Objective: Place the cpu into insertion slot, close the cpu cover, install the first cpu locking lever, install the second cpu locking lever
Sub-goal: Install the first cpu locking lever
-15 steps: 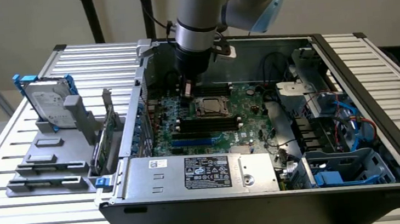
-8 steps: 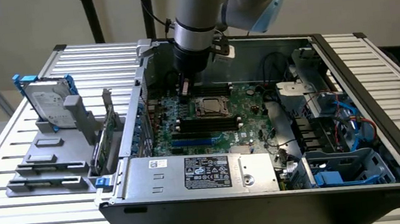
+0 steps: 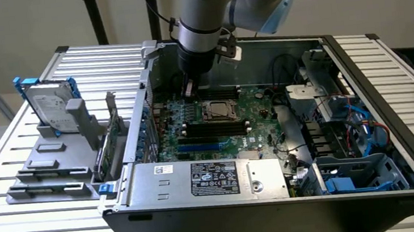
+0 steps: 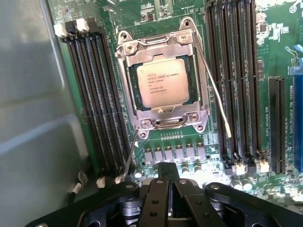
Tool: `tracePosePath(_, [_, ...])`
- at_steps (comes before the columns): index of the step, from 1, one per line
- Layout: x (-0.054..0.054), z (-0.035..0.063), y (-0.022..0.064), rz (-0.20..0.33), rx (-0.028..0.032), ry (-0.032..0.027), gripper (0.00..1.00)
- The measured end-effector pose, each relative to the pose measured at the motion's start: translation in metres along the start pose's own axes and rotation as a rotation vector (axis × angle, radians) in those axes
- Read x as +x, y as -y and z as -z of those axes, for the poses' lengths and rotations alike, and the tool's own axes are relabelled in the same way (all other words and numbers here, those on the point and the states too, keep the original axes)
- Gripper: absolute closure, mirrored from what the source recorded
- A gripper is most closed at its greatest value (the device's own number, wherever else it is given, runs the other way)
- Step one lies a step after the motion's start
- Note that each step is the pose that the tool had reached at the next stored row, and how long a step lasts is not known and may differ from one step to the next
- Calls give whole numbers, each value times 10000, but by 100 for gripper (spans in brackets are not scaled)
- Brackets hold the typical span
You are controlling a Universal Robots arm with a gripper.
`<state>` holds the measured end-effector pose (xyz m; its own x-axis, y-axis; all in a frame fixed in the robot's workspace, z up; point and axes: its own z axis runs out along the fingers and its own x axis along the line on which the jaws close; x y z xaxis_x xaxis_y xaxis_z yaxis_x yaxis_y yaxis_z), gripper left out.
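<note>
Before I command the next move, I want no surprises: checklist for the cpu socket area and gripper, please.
1. Pale tan-silver square cpu seated flat: ok.
2. Silvery metal square cpu cover down over it: ok.
3. Longer thin wire lever latched: not ok, angled out.
4. Shorter thin wire lever latched: not ok, sticking out.
5. Black gripper shut, nothing seen held: ok.

one cpu [image 4: 163, 82], one cpu cover [image 4: 158, 47], two wire locking levers [image 4: 215, 94], two banks of memory slots [image 4: 94, 94], one power supply [image 3: 205, 179]
</note>
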<state>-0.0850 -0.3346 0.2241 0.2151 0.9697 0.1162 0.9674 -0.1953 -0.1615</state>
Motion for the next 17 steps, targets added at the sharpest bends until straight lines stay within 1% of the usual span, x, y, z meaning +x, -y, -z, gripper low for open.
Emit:
tracePosePath(7, [2,60,18,-421,44,-447,89])
tracePosePath(11, [4,107,27,-660,59,-671,89])
tracePosePath(13, [3,130,30,-777,70,-772,89])
tracePosePath(16, [1,162,36,-954,93,-931,89])
tracePosePath(17, [0,170,41,-1010,106,-995,89])
